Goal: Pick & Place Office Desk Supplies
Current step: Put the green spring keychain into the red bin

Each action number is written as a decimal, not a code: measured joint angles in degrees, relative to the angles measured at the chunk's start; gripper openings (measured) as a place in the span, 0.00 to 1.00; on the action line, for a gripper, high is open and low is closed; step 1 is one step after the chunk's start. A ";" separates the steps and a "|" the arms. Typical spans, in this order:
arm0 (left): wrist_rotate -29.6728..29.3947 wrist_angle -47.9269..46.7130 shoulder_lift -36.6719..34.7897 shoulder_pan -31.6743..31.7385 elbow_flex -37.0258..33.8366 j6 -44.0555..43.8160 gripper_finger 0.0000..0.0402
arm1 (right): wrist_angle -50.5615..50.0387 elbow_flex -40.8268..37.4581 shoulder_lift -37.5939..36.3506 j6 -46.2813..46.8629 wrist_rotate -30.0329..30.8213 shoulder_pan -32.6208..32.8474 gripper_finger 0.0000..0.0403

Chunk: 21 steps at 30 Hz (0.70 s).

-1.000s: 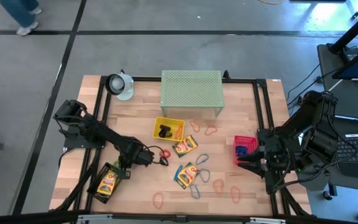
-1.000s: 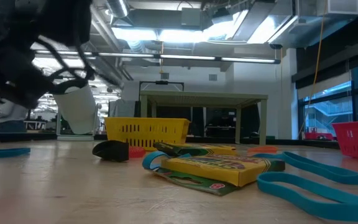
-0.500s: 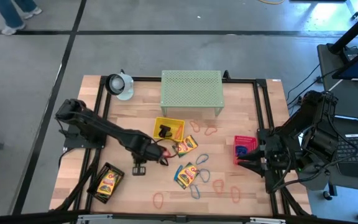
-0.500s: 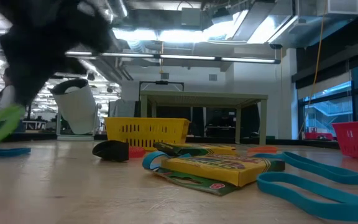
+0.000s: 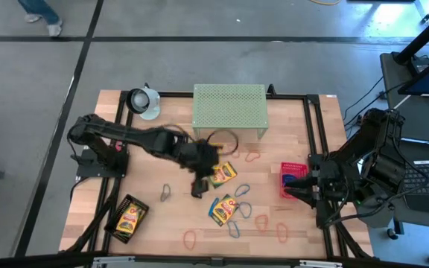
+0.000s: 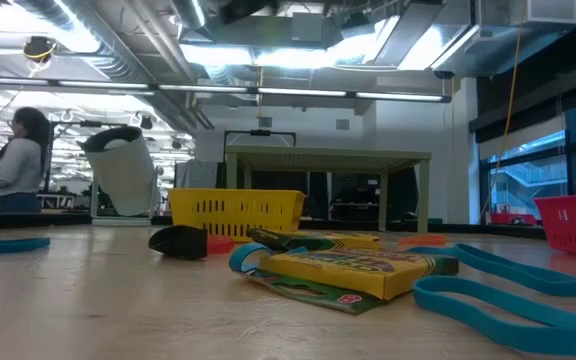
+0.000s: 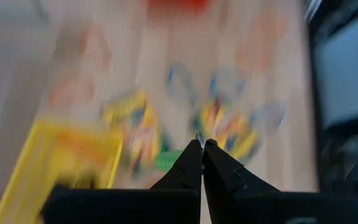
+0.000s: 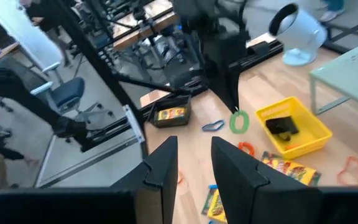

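Note:
My left gripper (image 5: pixel 197 190) hangs over the table's middle, just near-side of the yellow tray (image 5: pixel 202 154), shut on a green loop (image 8: pixel 238 122). In the left wrist view its fingers (image 7: pixel 202 144) are closed, with a green patch (image 7: pixel 166 160) beyond them. Two crayon boxes (image 5: pixel 221 176) (image 5: pixel 223 210) lie flat on the table; a third lies in the black tray (image 5: pixel 129 218). A black clip (image 5: pixel 196 157) sits in the yellow tray. Orange, blue and red loops (image 5: pixel 242 191) lie scattered. My right gripper (image 8: pixel 191 155) is open beside the red tray (image 5: pixel 293 179). My left gripper pinches the green loop at its top (image 8: pixel 237 114) between the shut fingertips. The fingers come from above, pointing down. The loop hangs below them, lifted clear of the table.
The pale green mesh shelf (image 5: pixel 229 108) stands at the far side, with a white fan (image 5: pixel 144 102) at the far left corner. A small bluish loop (image 5: pixel 164 193) lies left of my left gripper. Black rails frame the table. A person stands in the room behind (image 6: pixel 13 165).
My left arm has risen from the table's near-left part, out of the low view, and swung toward the right and far side, up to the yellow tray. It has stayed shut on the green loop, which is now lifted clear.

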 joint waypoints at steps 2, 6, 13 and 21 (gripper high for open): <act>1.25 5.50 0.00 1.38 1.04 -0.35 0.00 | -0.89 0.02 0.52 1.20 2.17 -0.36 0.24; 3.56 9.94 0.00 3.34 3.08 -0.69 0.00 | -1.90 0.00 2.31 0.34 4.59 -3.36 0.24; 7.02 19.38 0.00 5.08 4.43 -2.61 0.00 | -1.81 0.02 4.91 -3.44 -2.09 -11.12 0.27; 7.32 26.60 0.00 6.12 4.44 -2.54 0.00 | -1.36 0.02 8.12 -2.90 -5.64 -18.40 0.52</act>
